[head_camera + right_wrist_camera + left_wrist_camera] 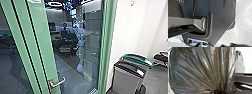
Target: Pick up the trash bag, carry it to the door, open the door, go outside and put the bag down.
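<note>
In the head view, a green-framed glass door [41, 37] is standing near, on the left and in the middle, with its metal handle [58, 83] jutting out low on the frame. Beyond the glass, a person [65, 33] in dark clothes is showing small. To the right of the door, a grey bin [126, 80] with a black lid is standing near the white wall [130, 22], and a green-lidded bin [137, 59] is standing just behind it. A dark chair [161, 57] is standing farther off, at the far right. In the left wrist view, the bag [201, 69] is spreading broad and shiny right before the camera, its folds drawing together at the left claw [218, 92], which, as far as the dim neck shows, is gripping it. In the right wrist view, the robot's dark base [221, 18] is rising beside pale floor [244, 25]; I cannot tell how the right claw is standing.
</note>
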